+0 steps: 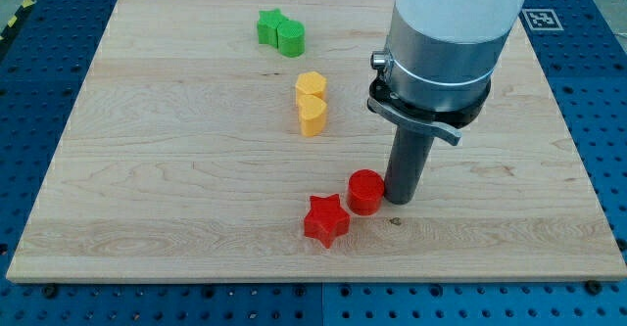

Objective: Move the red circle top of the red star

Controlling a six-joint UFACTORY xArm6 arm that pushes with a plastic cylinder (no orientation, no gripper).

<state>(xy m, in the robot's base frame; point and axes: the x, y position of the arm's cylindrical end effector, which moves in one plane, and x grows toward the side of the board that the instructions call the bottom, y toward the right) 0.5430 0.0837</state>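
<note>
The red circle (365,191) stands on the wooden board, just up and to the right of the red star (325,219), nearly touching it. My tip (401,200) rests on the board right against the red circle's right side. The rod rises from there to the large grey and white arm body at the view's top right.
Two yellow blocks (311,102), a hexagon-like one and a heart, sit together above the red blocks near the middle. A green star (270,25) and a green rounded block (291,38) sit together near the top. The wooden board's (147,189) edges border a blue perforated table.
</note>
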